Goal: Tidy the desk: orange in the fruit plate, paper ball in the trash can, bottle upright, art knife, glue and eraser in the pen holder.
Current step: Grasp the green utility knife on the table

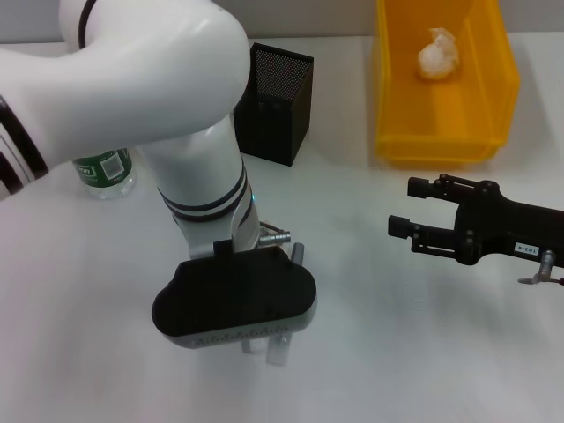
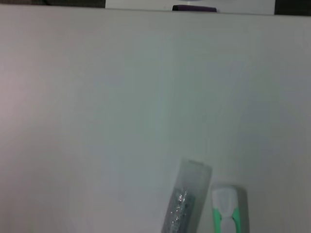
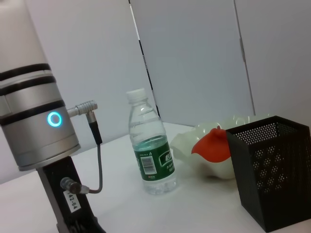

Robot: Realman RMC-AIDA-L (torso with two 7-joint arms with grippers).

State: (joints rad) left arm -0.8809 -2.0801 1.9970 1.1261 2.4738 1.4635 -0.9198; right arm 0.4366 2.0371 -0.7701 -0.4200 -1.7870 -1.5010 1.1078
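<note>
My left gripper [image 1: 264,348] hangs low over the table's front middle, its black body covering what lies under it. The left wrist view shows a clear glue stick [image 2: 187,199] and a green-and-white art knife [image 2: 226,216] lying side by side on the white table. My right gripper [image 1: 407,207] hovers open and empty to the right. The paper ball [image 1: 438,53] lies in the yellow trash can [image 1: 441,137]. The bottle [image 3: 153,145] stands upright. The orange [image 3: 211,145] rests in the pale fruit plate [image 3: 182,145]. The black mesh pen holder [image 1: 275,101] stands at the back. The eraser is out of view.
A small grey end [image 1: 297,253] pokes out beside the left wrist. The bulky left arm [image 1: 150,79] covers the table's left half and part of the bottle [image 1: 106,172]. Bare tabletop [image 1: 370,291] lies between the two grippers.
</note>
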